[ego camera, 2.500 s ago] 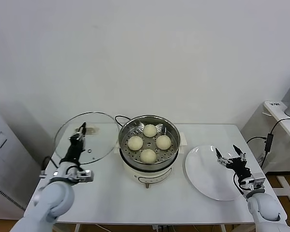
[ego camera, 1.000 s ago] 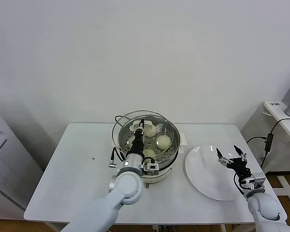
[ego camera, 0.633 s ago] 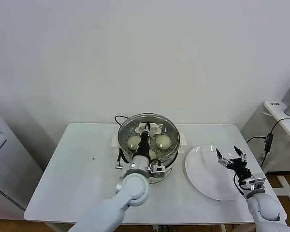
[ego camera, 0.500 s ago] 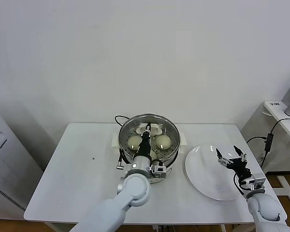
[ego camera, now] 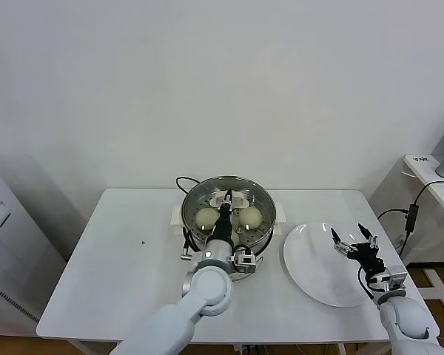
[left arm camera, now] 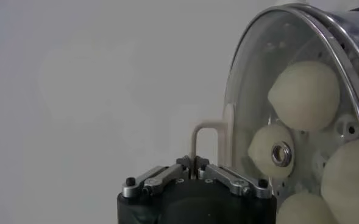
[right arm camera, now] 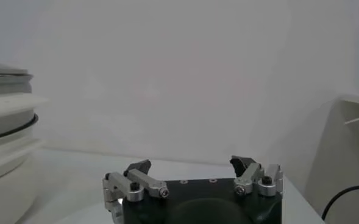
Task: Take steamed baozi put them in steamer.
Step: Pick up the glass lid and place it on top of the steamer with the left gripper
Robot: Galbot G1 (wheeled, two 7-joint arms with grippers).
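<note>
The steamer (ego camera: 260,238) stands mid-table with the glass lid (ego camera: 237,185) on top of it. My left gripper (ego camera: 223,203) reaches over the pot and is shut on the lid's cream handle (left arm camera: 206,129). In the left wrist view the jaws (left arm camera: 195,160) pinch that handle. Several cream baozi show through the glass (left arm camera: 252,73), one of them large (left arm camera: 304,94). Two baozi (ego camera: 206,218) (ego camera: 250,216) show in the head view; my arm hides the others. My right gripper (ego camera: 354,241) is open and empty over the white plate (ego camera: 314,274), as its own wrist view (right arm camera: 191,165) also shows.
The white table (ego camera: 126,259) carries only the steamer and the plate. A black cord (ego camera: 181,181) runs behind the pot. The steamer's side (right arm camera: 5,140) shows far off in the right wrist view. A white cabinet (ego camera: 429,174) stands beyond the table's left end.
My left arm carried the glass lid from the table's left side over to the steamer and lowered it onto the pot. The right arm has not moved.
</note>
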